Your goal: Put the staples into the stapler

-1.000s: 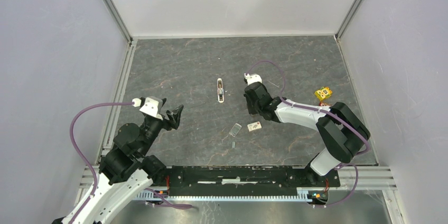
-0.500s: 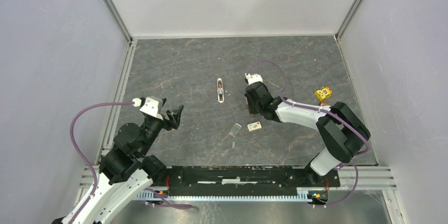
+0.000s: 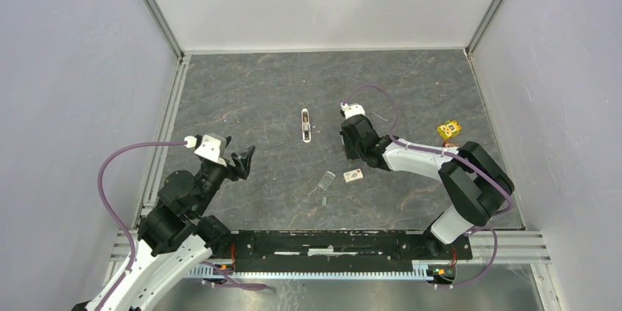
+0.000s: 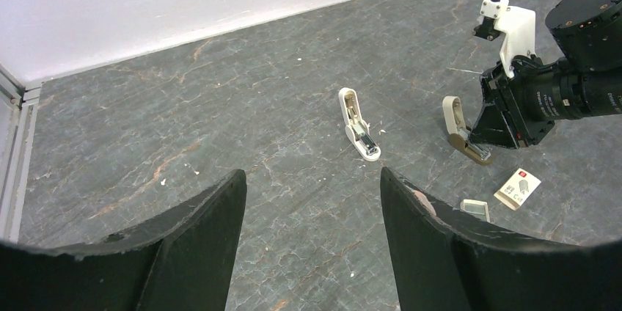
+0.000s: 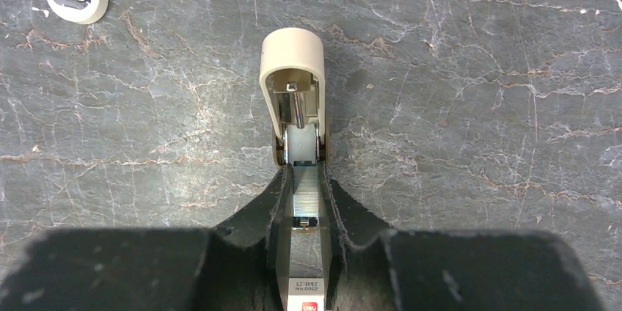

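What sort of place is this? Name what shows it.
Probably a robot test cell: plain white walls, aluminium frame rails, and a left arm and right arm bolted at the edge of a dark table.

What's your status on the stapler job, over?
Left gripper open, empty. Right gripper shut on strip of staples over beige stapler, lid up. Nothing obstructing; white stapler lies apart.

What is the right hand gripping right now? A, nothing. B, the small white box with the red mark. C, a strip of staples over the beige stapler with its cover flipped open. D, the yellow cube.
C: in the right wrist view the right hand is clamped on a strip of staples over the beige stapler, its cover swung open.
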